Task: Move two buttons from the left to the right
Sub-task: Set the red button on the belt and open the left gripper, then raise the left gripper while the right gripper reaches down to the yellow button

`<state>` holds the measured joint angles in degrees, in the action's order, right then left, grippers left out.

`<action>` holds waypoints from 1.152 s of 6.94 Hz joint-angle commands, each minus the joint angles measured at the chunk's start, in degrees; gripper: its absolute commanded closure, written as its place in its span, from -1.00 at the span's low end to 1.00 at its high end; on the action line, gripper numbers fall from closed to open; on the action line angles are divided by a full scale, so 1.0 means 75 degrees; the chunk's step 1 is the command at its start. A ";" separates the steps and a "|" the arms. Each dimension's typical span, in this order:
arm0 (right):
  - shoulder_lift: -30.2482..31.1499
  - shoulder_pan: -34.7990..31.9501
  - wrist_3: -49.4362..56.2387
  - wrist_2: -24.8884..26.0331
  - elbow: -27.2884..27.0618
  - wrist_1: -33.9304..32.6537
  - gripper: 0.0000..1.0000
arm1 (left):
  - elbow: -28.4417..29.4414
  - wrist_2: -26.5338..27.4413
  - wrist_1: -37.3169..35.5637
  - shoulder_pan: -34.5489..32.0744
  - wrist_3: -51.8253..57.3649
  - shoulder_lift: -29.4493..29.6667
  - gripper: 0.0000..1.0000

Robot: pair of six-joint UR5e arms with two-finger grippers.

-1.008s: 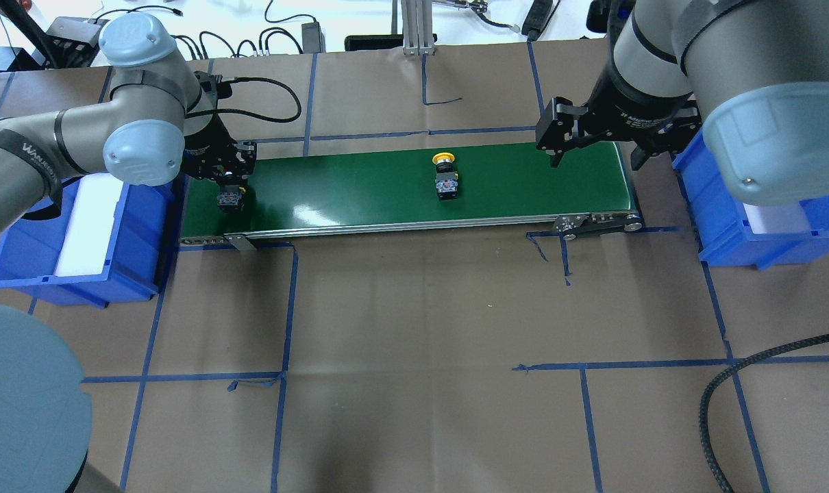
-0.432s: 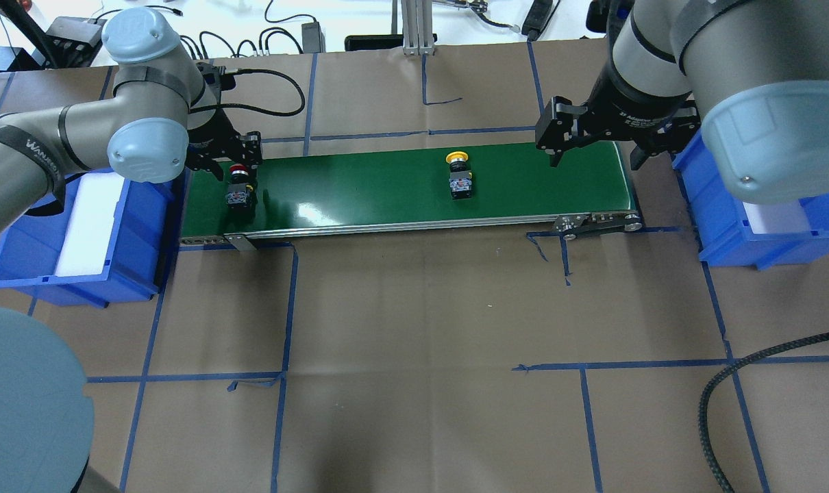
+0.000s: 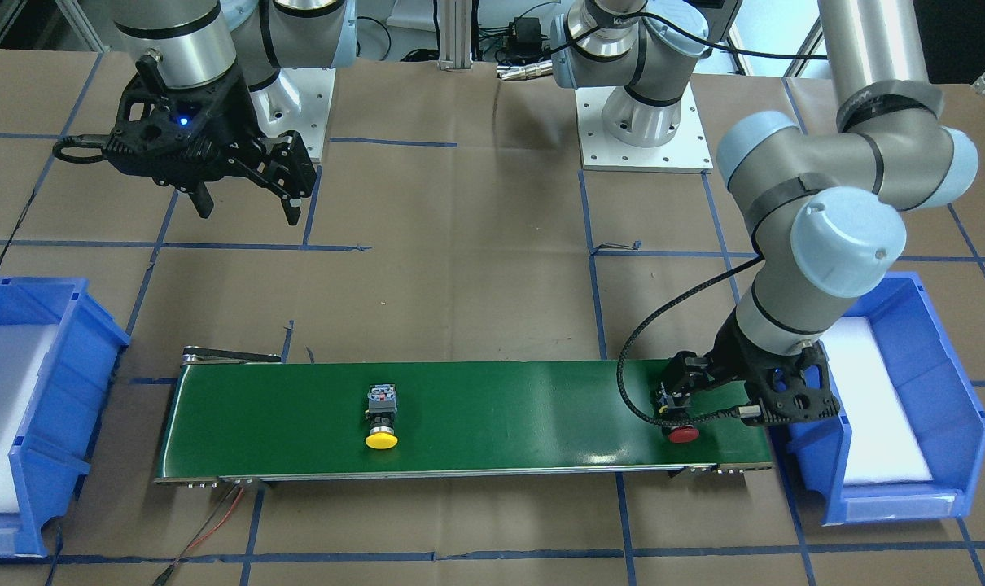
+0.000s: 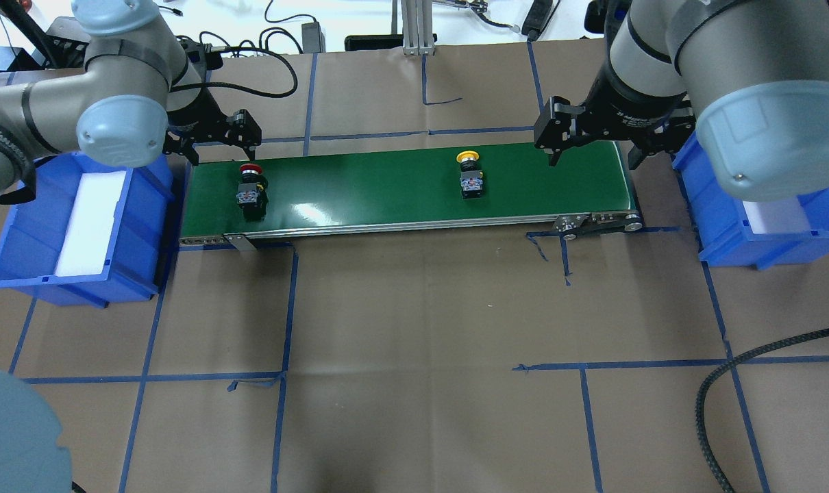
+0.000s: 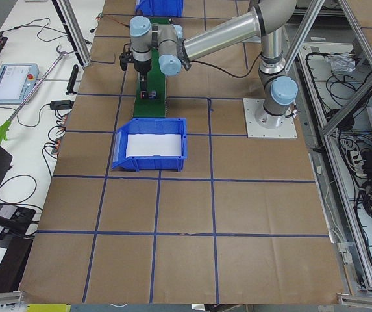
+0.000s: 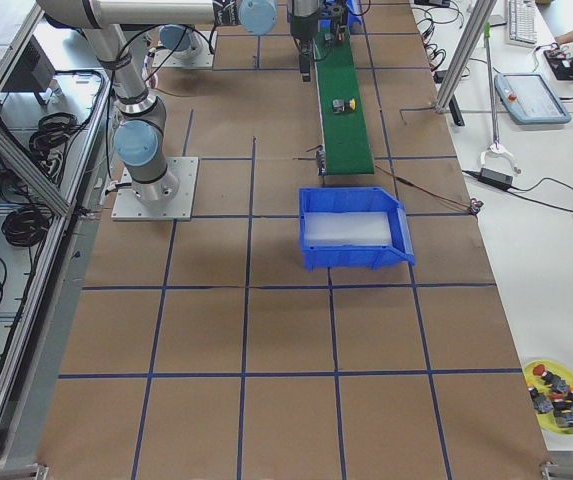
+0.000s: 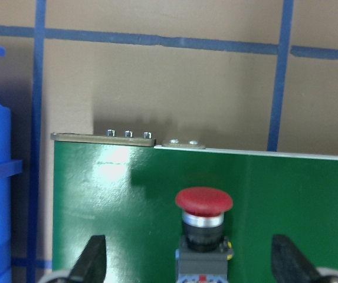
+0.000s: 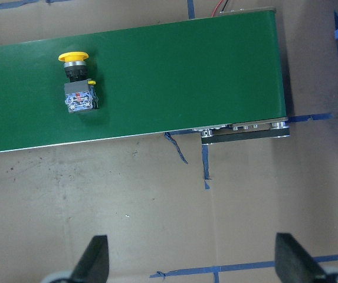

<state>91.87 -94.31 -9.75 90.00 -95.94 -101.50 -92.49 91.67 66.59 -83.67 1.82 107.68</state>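
Your left wrist camera gives you what the wide views do not: the left hand (image 4: 225, 152) is spread wide and holds nothing, and the red button (image 7: 204, 227) lies between its two fingertips (image 7: 95, 262) with bare green belt (image 4: 366, 185) on either side, touching neither. You can read a domed red cap, a silver ring under it, a black collar and the top of a grey block. From across the bench only the red cap and part of the block show, because the left hand hides the rest. The overhead view shows the button lying on its side just below that hand, near the belt's end beside the left blue bin (image 4: 17, 236). The right hand (image 4: 592, 156) is also wide open and empty, raised by the belt's other end next to the right blue bin (image 4: 723, 229). Its wrist camera shows the yellow button (image 8: 79, 82) lying on the belt well apart from that hand, toward the left arm: yellow cap, black collar, grey block.
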 commanded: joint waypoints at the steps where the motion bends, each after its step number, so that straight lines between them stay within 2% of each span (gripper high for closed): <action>1: -0.0481 -0.0012 -0.0035 -0.0012 0.0007 -0.0596 -0.99 | 0.0028 -0.0012 0.1672 -0.0059 -0.0101 -0.1064 -0.99; 2: -0.0797 -0.0012 -0.0175 -0.0023 0.0007 -0.1249 -0.99 | -0.0065 -0.0047 0.2121 -0.0187 -0.0194 -0.1544 -0.99; 4: -0.1441 -0.0012 -0.0188 -0.0549 0.0007 -0.2013 -0.99 | -0.0218 0.0023 0.2218 -0.0772 -0.0196 -0.2191 -0.99; 6: -0.2202 0.0000 -0.0188 -0.0551 0.0030 -0.2951 -0.99 | -0.0195 -0.0012 0.2395 -0.0670 -0.0044 -0.2275 -0.99; 8: -0.2475 -0.0023 -0.0188 -0.0551 0.0008 -0.3060 -0.99 | -0.0207 -0.0023 0.2395 -0.0587 -0.0043 -0.2287 -0.99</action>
<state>74.72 -94.36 -11.16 85.89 -95.58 -123.73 -93.98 91.59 84.50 -88.51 1.43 90.57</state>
